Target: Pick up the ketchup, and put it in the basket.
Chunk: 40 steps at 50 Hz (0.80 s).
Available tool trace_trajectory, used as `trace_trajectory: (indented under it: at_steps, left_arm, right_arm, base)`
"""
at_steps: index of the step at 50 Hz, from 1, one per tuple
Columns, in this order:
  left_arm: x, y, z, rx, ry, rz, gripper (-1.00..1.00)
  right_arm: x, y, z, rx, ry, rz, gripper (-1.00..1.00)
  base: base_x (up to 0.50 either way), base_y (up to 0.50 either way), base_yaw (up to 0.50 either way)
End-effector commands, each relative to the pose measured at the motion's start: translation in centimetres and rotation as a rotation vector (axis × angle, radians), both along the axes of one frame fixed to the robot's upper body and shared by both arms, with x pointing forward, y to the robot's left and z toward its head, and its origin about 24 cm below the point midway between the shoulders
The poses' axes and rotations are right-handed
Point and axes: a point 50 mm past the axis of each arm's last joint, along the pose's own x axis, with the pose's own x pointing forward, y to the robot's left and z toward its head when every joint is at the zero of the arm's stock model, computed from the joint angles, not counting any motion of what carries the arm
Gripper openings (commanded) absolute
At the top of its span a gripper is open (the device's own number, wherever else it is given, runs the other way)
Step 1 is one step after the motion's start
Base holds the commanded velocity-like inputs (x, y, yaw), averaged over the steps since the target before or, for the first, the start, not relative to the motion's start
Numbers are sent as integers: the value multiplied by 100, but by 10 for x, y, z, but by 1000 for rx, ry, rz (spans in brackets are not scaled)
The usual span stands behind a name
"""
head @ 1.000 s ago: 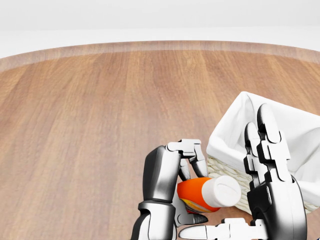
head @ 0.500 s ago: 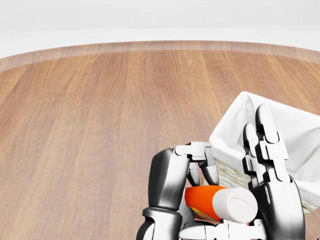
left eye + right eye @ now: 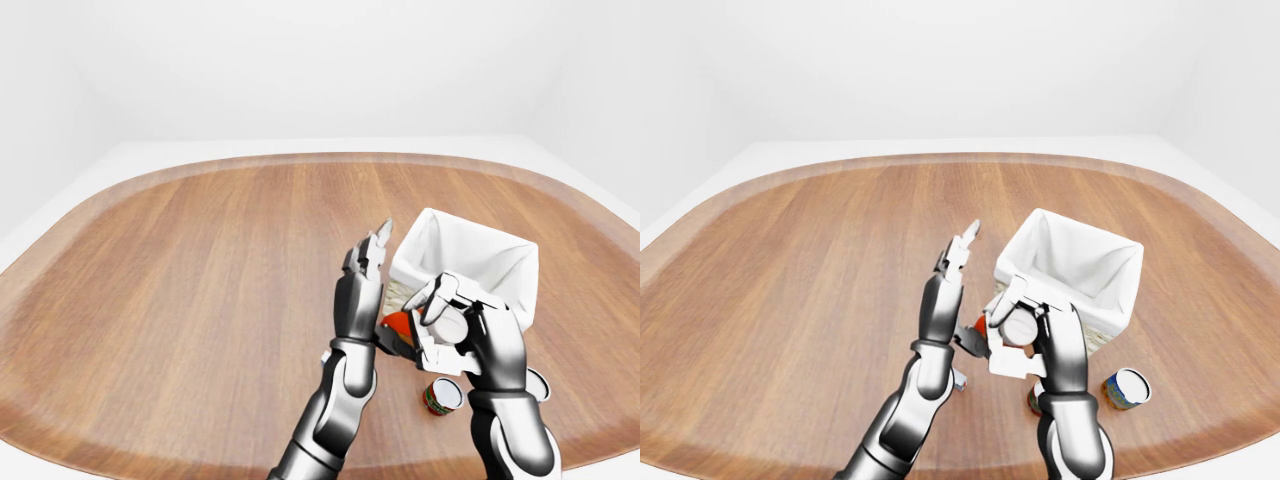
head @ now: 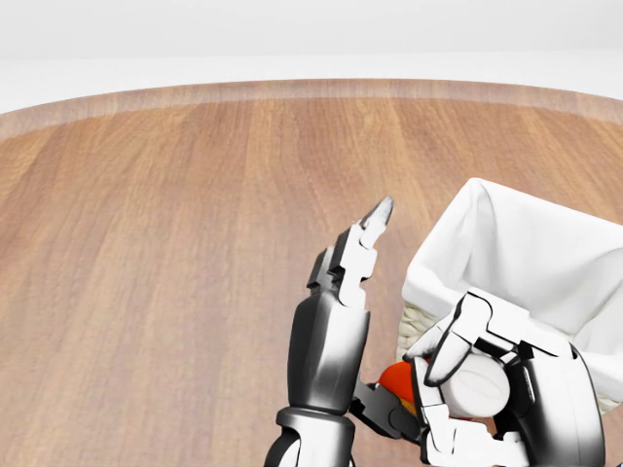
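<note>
Since earlier frame: left hand released, fingers now straight, pointing up; right hand curled round ketchup, taking over hold. Bottle at lower centre of head view, white cap toward camera, orange body mostly hidden, just beside basket near rim. Probably handed across for lift over rim. Cans at lower right, on table.

One ketchup bottle, one basket, two cans and two robot hands are showing on one wooden table.
</note>
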Motion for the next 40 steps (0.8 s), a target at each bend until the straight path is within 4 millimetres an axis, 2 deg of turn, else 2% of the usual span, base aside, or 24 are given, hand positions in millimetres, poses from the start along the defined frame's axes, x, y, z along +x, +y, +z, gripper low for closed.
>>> trace_trajectory:
  at_steps: [1,12,22,26,30,33,37,40]
  left_arm:
    - [0,-3,3,-3,-21,10,100]
    - [1,-2,-4,19,-6,26,100]
    - [-1,15,-1,19,-16,36,100]
    - [-3,36,7,-5,-25,29,100]
    - [-8,66,18,-29,-51,38,100]
    - [-12,99,22,-99,-29,45,100]
    - [-16,135,16,-111,4,120,100]
    - [-15,151,14,-115,18,158,100]
  right_arm:
    - [0,6,-1,31,4,7,-100]
    - [0,5,-1,31,3,5,-100]
    - [0,5,-1,33,4,1,-100]
    - [1,4,-1,36,2,-4,-100]
    - [1,4,-2,35,5,-5,-100]
    - [2,4,-2,37,5,-6,-100]
    - [1,5,-1,35,4,-3,-100]
    - [1,5,-2,34,5,-4,-100]
  base:
    - [0,0,0]
    - [0,0,0]
    - [0,0,0]
    - [0,0,0]
    - [0,0,0]
    - [0,0,0]
    - [0,0,0]
    - [0,0,0]
